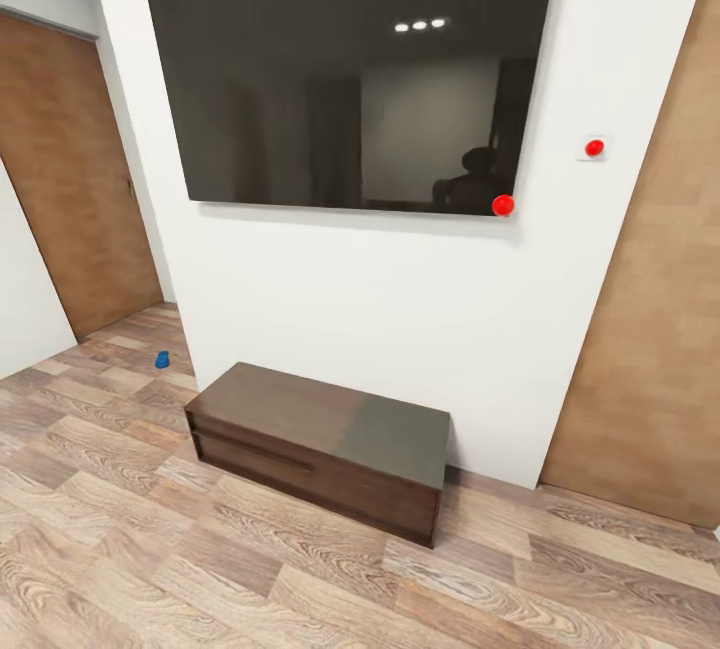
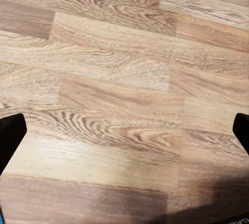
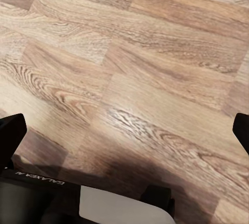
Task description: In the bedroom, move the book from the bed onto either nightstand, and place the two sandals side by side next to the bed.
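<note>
Facing a long dark glossy bench-like unit (image 1: 320, 444) under a black wall screen (image 1: 350, 69), both grippers (image 2: 124, 130) (image 3: 124, 130) hang wide open, empty, above wood-plank floor (image 1: 150, 549). Bed, book unseen; a small bright-blue object (image 1: 161, 360), possibly a sandal, lies far ahead-left. Best turn slowly, scanning.

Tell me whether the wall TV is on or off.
Off. The TV screen is dark and only mirrors the room: three ceiling lights and a dim silhouette show as reflections.
</note>
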